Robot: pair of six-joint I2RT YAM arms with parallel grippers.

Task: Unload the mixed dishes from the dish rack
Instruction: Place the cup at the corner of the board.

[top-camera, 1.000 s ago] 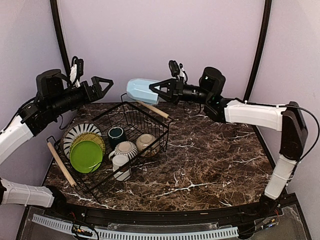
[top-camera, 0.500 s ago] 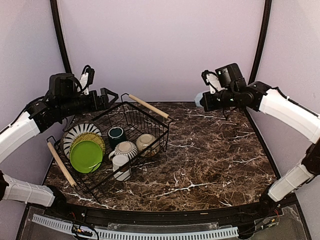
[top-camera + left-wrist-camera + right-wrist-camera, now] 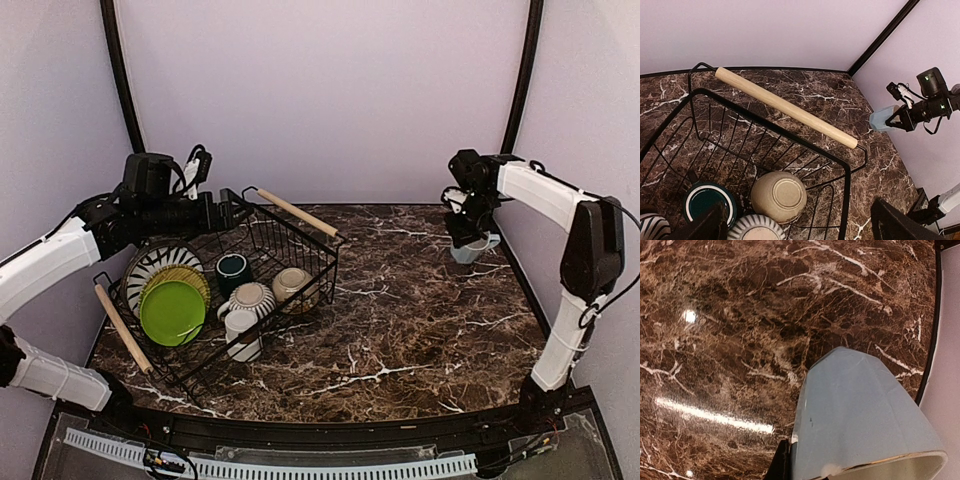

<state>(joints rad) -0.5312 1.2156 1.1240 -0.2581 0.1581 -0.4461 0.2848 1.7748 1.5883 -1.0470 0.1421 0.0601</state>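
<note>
Overhead, right tool [image 3: 466, 236] partly hides light blue cup [image 3: 472, 251], plain from wrist.

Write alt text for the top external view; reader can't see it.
The right arm's jaws, shut on a light blue cup, hold it low at the far right of the dark marble table. On the left, the left arm's jaws hover open over a black wire dish rack holding plates and mugs.
</note>
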